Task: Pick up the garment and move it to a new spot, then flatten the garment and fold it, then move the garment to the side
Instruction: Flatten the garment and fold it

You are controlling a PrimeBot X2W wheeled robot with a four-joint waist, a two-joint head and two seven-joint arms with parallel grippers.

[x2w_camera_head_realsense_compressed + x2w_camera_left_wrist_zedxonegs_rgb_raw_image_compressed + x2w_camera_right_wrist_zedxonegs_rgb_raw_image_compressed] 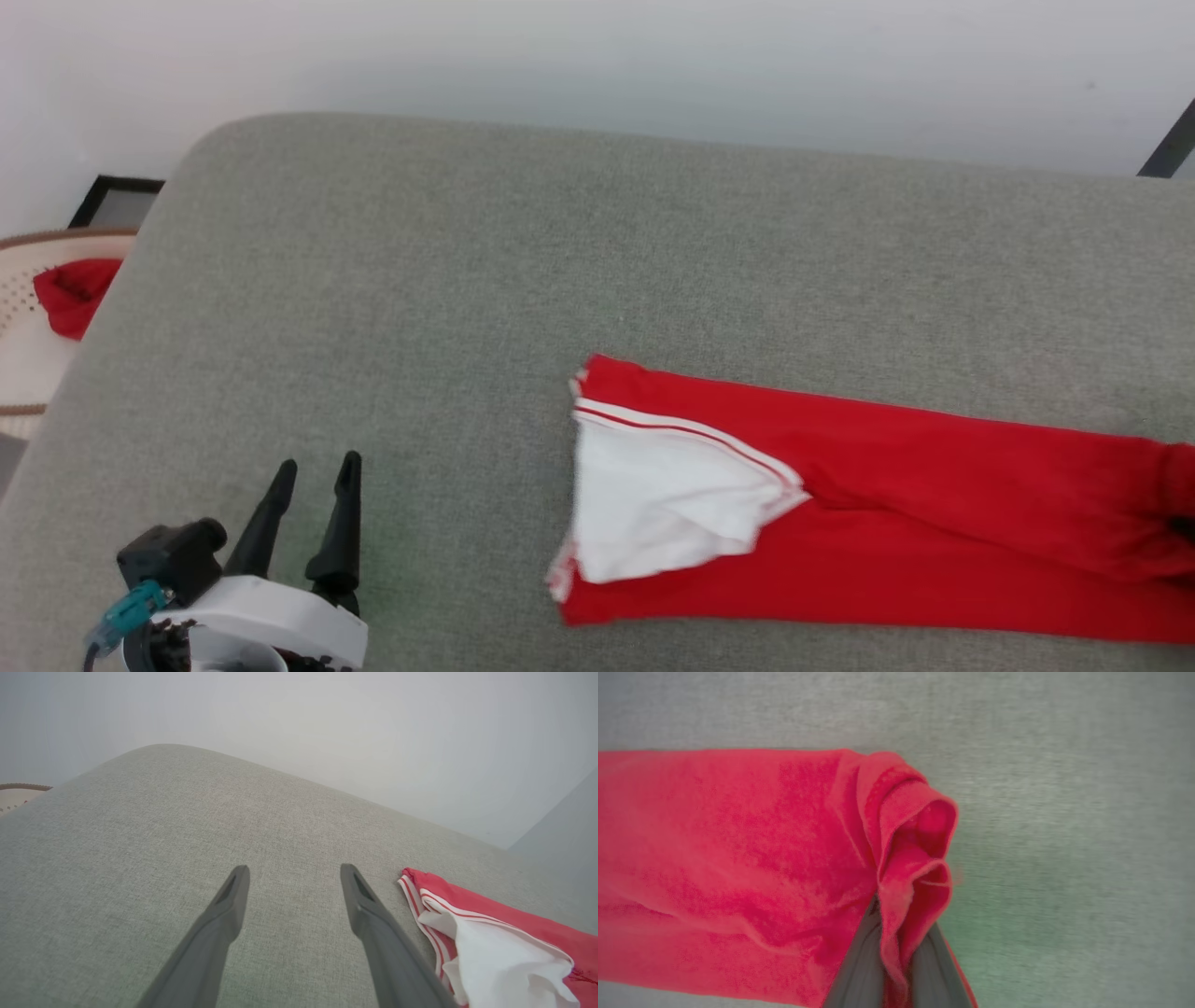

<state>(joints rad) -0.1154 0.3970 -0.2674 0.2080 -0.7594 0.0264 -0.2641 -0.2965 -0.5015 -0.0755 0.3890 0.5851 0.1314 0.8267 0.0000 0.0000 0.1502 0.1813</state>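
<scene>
The garment point(887, 504) is laid on the grey cushion point(420, 280) as a red folded strip, a white striped-trim sleeve at its left end. Its bunched right end is pinched by the right tool point(896, 966); the left tool point(318, 460) is spread wide, empty.

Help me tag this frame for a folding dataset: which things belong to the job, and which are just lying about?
Job:
- the garment, lying as a long band
- the right gripper, shut on its red end
- the left gripper, open, apart from it
- the grey cushion underneath

Lying about:
- the wicker basket
- the small red cloth at the basket
- the dark frame
</scene>
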